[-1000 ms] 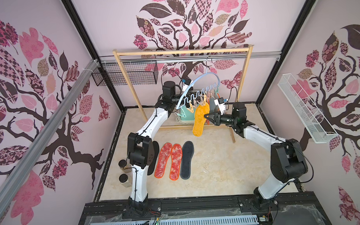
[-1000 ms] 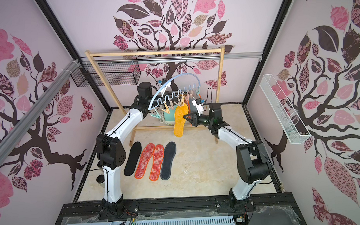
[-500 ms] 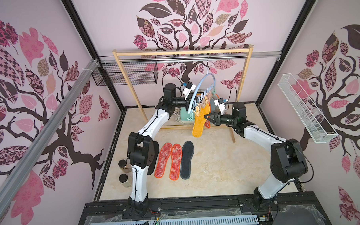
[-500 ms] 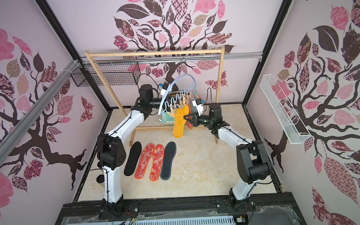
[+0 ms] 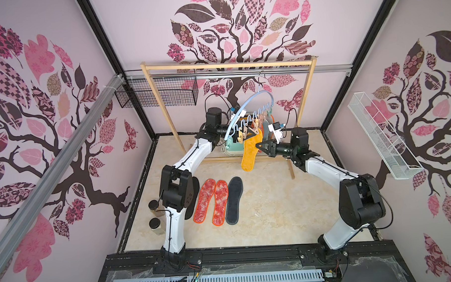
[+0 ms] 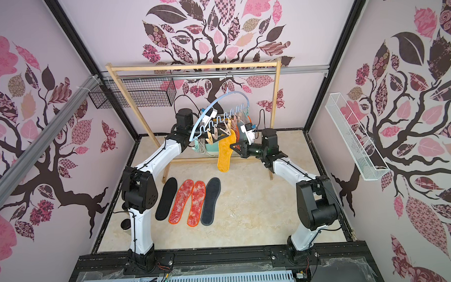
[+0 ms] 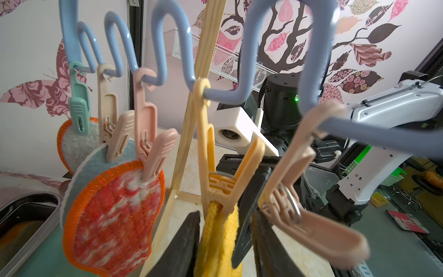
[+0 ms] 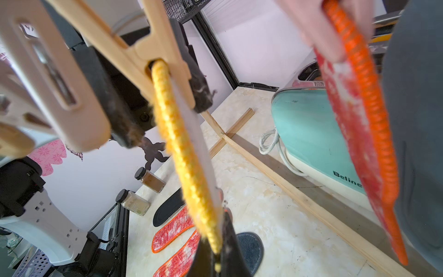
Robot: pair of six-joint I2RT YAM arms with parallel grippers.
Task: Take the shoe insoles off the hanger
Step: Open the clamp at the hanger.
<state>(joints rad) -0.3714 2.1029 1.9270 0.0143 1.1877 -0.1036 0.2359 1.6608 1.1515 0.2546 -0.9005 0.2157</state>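
Hanger: the pale blue plastic arc hanger with its wavy lower bar (image 7: 318, 60) has swung round on its hook within the last second. It stood slanted then too, much as now; now its near end points toward the left arm.
Left gripper: the left gripper (image 7: 227, 199) has its black fingers open on either side of the mustard insole, just below the yellowish plastic clothespin (image 7: 215, 182).
Right gripper: the right gripper (image 5: 258, 145) is pinched tight on the side edge of the mustard yellow fuzzy insole (image 5: 249, 153).
Mustard insole: it hangs slanted from that clothespin, whose mouth bites its toe end in the left wrist view.
What the swing means: I reckon the hanger gives way to any tug, so the clip has to open before a pull can free the insole.
Already down: a black insole (image 6: 166, 198), two red-white mottled insoles with orange edging (image 5: 212, 201) and a dark grey insole (image 5: 234, 200) lie side by side on the pale stone-look floor (image 5: 286, 209).
Still pegged: beyond the mustard one hang a red-white insole (image 7: 115, 215), a pale blue-grey one (image 7: 96, 163) and an orange-edged one (image 7: 76, 146).
Progress: roughly half done.
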